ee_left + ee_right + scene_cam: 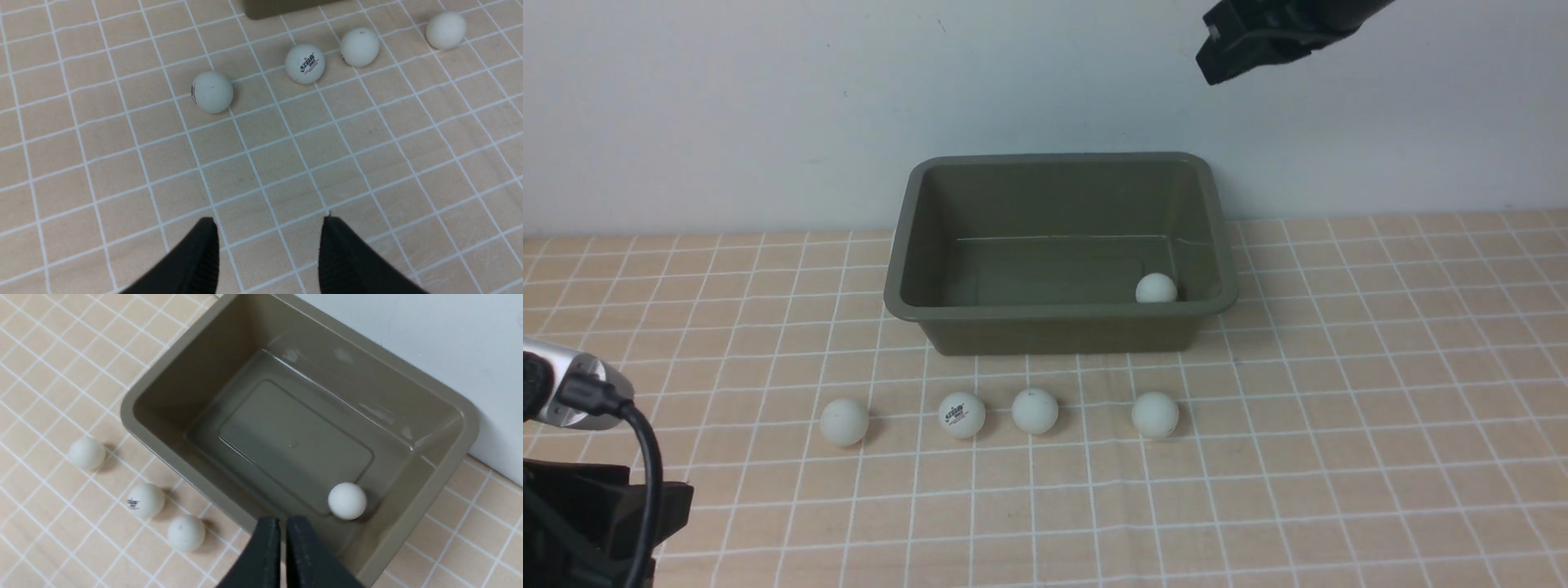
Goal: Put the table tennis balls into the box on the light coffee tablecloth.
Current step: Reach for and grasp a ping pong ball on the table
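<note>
Hiding one ball (1156,286) partly — box (1054,311) rim.

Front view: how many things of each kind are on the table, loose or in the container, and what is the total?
box: 1
tablecloth: 1
table tennis balls: 5 (4 on the tablecloth in front of the box, 1 inside the box)
Total: 7
</note>
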